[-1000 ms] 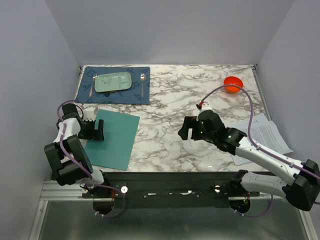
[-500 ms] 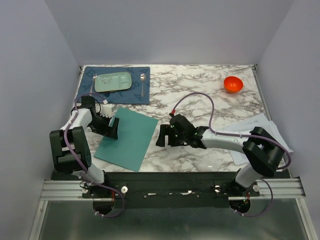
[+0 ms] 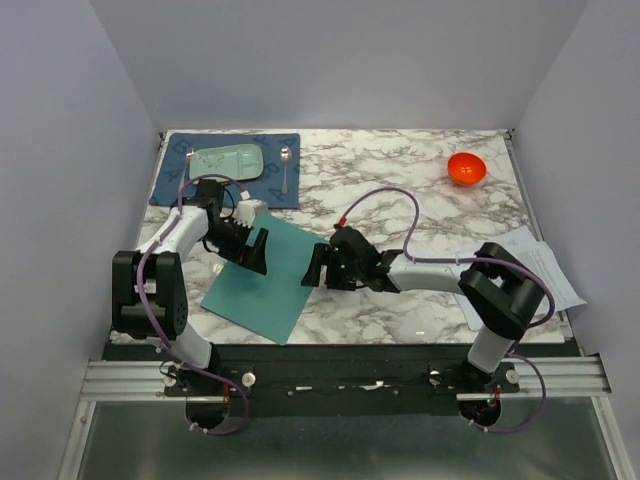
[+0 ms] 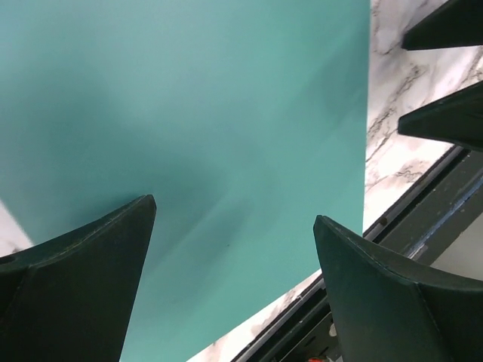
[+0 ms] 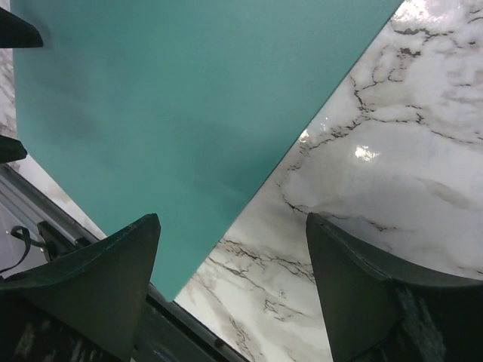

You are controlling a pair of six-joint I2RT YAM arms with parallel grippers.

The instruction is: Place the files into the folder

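Left gripper point(image 3: 256, 251) and right gripper point(image 3: 314, 268) both wide, empty, at the closed folder point(image 3: 268, 285); files point(image 3: 550, 270) untouched, none inserted.

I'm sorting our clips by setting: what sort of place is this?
Probably a robot lab test cell, not a real office: plain walls box in a marble-look table, two arms sit on a metal rail, and the folder, papers and placemat look like staged props.
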